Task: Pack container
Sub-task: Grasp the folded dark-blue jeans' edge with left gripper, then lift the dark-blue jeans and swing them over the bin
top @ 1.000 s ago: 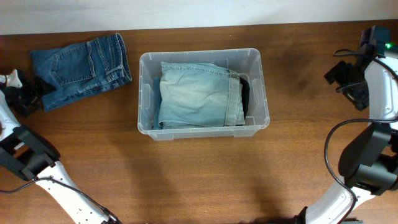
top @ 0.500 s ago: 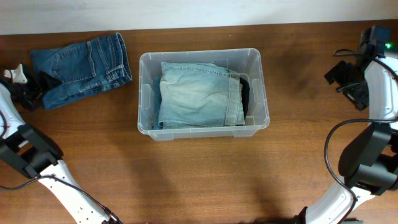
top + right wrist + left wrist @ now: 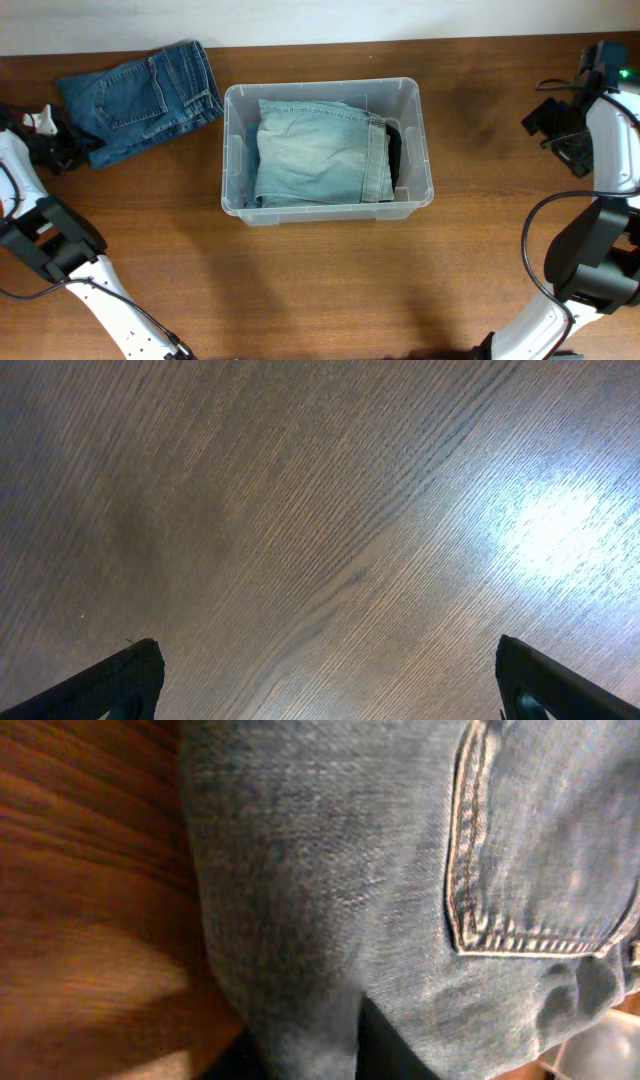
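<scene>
Overhead shows the container (image 3: 327,212) lying long-axis left-right with pale folded jeans (image 3: 318,150) inside; left gripper (image 3: 68,150) is closing on dark jeans (image 3: 140,95), right gripper (image 3: 330,678) gapes wide.

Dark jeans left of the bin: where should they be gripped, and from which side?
Pinch the dark jeans at their folded left edge, coming in from the left. They lie flat on the table, so only an edge offers a lip to pinch. The left gripper sits at that edge, its wrist view filled with denim.
</scene>
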Available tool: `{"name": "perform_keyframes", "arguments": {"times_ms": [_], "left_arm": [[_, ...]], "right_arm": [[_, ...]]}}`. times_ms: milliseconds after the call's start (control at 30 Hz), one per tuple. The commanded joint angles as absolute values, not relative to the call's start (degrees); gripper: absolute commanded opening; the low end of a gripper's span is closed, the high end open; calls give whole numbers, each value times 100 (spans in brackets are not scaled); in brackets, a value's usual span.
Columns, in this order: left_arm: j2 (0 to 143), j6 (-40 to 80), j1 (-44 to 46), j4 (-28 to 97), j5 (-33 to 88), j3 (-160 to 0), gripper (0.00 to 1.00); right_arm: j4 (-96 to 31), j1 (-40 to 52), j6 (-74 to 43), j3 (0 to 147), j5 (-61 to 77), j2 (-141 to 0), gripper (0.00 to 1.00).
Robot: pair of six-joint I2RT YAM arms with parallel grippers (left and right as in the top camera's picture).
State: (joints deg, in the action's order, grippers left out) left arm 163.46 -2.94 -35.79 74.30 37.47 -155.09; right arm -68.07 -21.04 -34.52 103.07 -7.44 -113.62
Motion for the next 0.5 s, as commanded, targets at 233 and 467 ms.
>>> {"name": "perform_keyframes", "arguments": {"times_ms": [233, 467], "left_arm": [[16886, -311, -3494, 7660, 3745, -15288, 1], [16440, -307, -3607, 7787, 4713, -15933, 1]], "right_arm": [[-6810, -2141, -3500, 10307, -816, -11391, 98], [-6810, -2141, -3500, 10307, -816, -11391, 98]]}}
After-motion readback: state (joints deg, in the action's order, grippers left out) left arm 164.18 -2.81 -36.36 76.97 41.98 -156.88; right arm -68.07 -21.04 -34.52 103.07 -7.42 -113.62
